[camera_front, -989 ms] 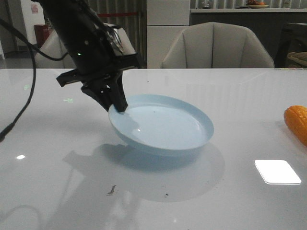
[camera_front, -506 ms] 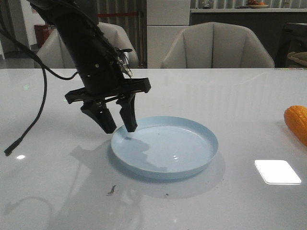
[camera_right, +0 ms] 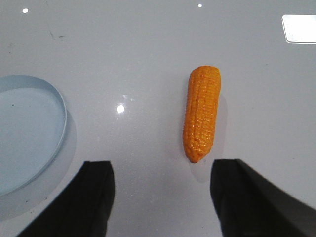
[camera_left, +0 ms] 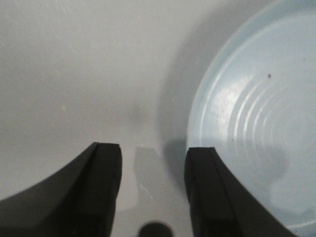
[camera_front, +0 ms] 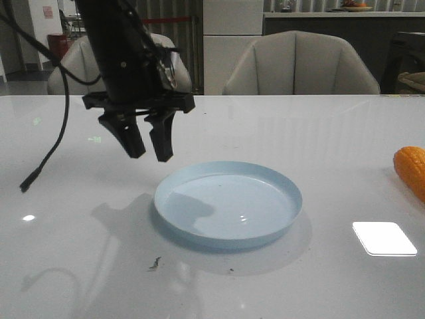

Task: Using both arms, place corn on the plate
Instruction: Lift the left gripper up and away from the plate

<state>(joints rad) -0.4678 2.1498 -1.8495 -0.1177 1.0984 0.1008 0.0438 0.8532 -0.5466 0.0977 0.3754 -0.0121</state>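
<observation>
The pale blue plate (camera_front: 228, 203) lies flat on the white table, near the middle; it also shows in the left wrist view (camera_left: 256, 118) and the right wrist view (camera_right: 24, 128). My left gripper (camera_front: 147, 154) hangs open and empty above the table, just left of and above the plate's left rim. The orange corn (camera_front: 412, 169) lies on the table at the far right edge, partly cut off. In the right wrist view the corn (camera_right: 201, 112) lies whole ahead of my open, empty right gripper (camera_right: 160, 170), its tapered end nearest the fingers.
Grey chairs (camera_front: 299, 63) stand behind the table's far edge. A black cable (camera_front: 46, 149) hangs from the left arm at the left. A bright light reflection (camera_front: 384, 238) lies on the table at the right front. Small dark specks (camera_front: 154, 264) lie before the plate.
The left gripper let go of the plate's left rim, and the tilted plate dropped flat onto the table. The gripper then rose and moved slightly left, open.
</observation>
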